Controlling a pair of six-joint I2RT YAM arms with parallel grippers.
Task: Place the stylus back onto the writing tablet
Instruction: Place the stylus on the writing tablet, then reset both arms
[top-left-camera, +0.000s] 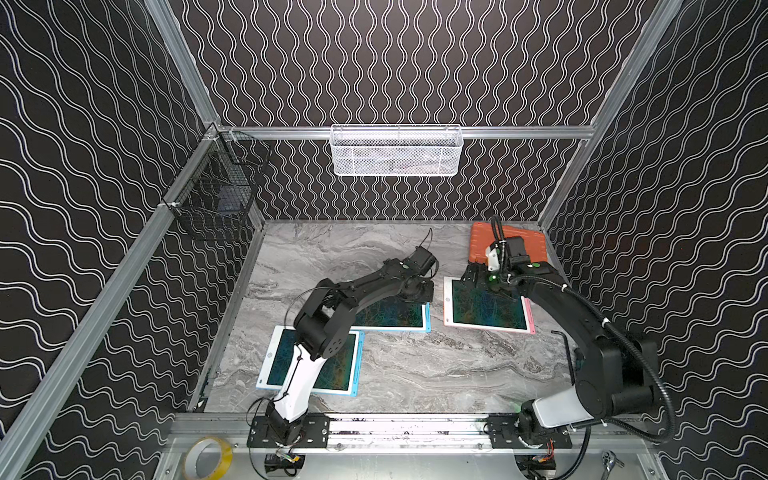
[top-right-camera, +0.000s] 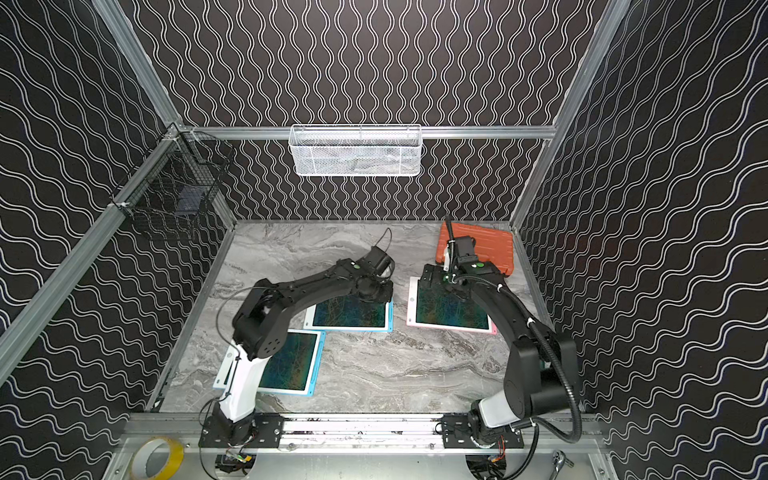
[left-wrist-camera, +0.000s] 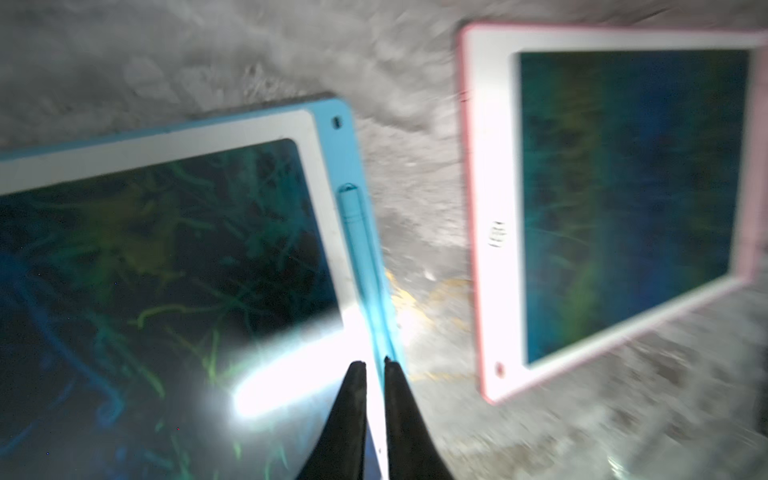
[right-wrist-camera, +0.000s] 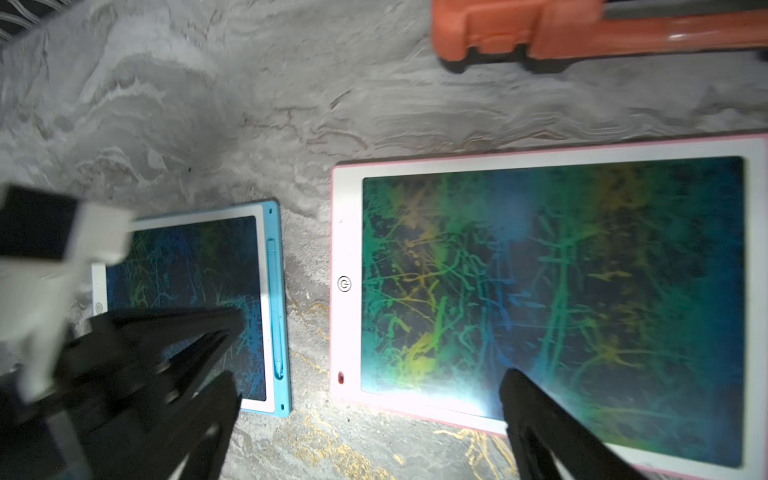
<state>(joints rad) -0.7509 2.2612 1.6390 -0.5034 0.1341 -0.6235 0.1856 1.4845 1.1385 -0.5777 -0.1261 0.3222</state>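
Observation:
A light-blue stylus (left-wrist-camera: 356, 232) lies in the side groove of the blue-framed writing tablet (left-wrist-camera: 324, 166) in the middle of the table, also seen in the right wrist view as the stylus (right-wrist-camera: 275, 307) on that tablet (right-wrist-camera: 262, 257). My left gripper (left-wrist-camera: 372, 361) hangs just over the stylus's near end. Its fingers stand a narrow gap apart, and only the tablet's edge shows through that gap. My right gripper (right-wrist-camera: 370, 399) is wide open over the pink-framed tablet (right-wrist-camera: 347, 232), holding nothing.
In both top views a second blue tablet (top-left-camera: 345, 365) lies front left under the left arm. An orange case (top-left-camera: 532, 245) sits at the back right. A white mesh basket (top-left-camera: 397, 151) and a black wire basket (top-left-camera: 216, 199) hang on the walls. A tape roll (top-left-camera: 208, 457) lies outside the front rail.

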